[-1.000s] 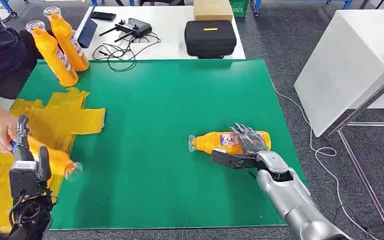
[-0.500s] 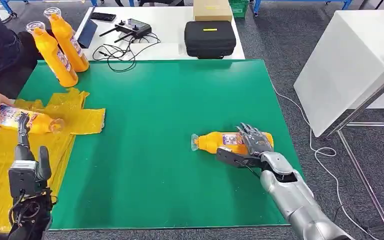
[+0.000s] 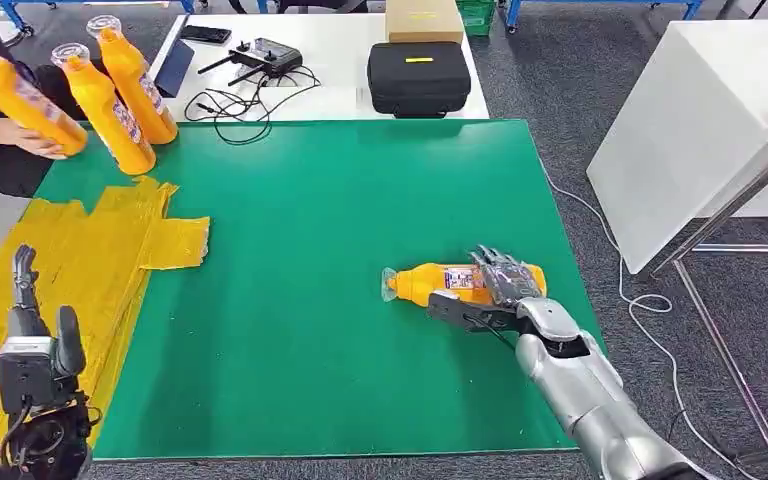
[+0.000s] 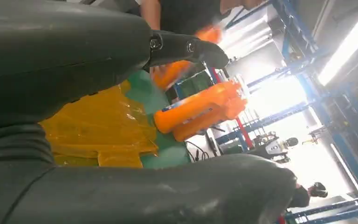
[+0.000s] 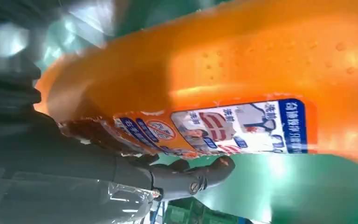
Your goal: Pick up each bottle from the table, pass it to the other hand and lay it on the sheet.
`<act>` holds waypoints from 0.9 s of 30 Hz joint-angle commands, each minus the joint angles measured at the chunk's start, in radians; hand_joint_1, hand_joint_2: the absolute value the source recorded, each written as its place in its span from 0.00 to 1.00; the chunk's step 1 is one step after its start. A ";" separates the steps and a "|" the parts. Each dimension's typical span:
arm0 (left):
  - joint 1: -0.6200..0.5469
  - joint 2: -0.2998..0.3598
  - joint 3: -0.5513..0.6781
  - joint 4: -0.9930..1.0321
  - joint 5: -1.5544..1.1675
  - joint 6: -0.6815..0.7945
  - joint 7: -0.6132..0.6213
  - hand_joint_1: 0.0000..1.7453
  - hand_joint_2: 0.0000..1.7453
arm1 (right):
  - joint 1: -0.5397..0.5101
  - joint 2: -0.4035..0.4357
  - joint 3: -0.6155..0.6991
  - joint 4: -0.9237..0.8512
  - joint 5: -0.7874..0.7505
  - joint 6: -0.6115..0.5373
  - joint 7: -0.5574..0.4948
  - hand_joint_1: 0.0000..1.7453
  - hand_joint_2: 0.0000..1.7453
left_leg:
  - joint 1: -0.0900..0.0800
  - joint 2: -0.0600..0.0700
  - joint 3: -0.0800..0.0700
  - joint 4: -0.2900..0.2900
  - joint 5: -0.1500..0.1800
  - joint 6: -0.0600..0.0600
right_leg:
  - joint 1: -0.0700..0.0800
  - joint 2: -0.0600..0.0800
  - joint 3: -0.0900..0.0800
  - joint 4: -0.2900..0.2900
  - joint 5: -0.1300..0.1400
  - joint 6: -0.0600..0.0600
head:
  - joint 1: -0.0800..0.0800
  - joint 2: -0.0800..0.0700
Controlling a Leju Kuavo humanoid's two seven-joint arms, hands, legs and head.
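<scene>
An orange bottle point(image 3: 438, 282) lies on its side on the green mat point(image 3: 310, 200), cap to the left. My right hand point(image 3: 505, 285) grips it, fingers draped over its body and thumb along the near side; its label point(image 5: 228, 128) shows close up in the right wrist view. My left hand point(image 3: 32, 335) stands open and holds nothing above the yellow sheet point(image 3: 80, 260) at the near left. Two more orange bottles point(image 3: 110, 110) point(image 3: 142, 85) stand upright at the mat's far left corner, also seen as the bottles point(image 4: 200, 109) in the left wrist view.
A person at the far left holds another orange bottle point(image 3: 15, 90) in a hand point(image 3: 32, 142). Behind the mat are a black case point(image 3: 420, 75), a controller point(image 3: 265, 52) with cables and a cardboard box point(image 3: 425, 18). A white table point(image 3: 690, 130) stands to the right.
The person lifted the bottle off the sheet from beside my left hand and carried it to the far left. My left hand sank lower. The right hand stayed on the lying bottle.
</scene>
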 commanded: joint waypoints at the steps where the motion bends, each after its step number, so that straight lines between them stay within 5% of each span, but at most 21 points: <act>1: 0.007 -0.026 0.052 -0.009 -0.006 -0.012 0.006 0.00 0.00 | -0.025 0.028 0.001 0.073 0.011 0.011 0.009 0.00 1.00 | 0.001 0.001 0.003 -0.001 -0.001 0.000 | 0.001 -0.001 0.003 -0.001 -0.001 0.000 | 0.000 0.000; 27: 0.082 -0.063 0.157 -0.076 -0.017 -0.033 0.006 0.00 0.00 | -0.026 -0.061 0.002 -0.011 0.046 0.032 0.001 0.00 1.00 | -0.001 0.000 0.004 -0.001 -0.002 0.000 | 0.000 -0.002 0.004 -0.001 -0.002 0.001 | 0.000 0.000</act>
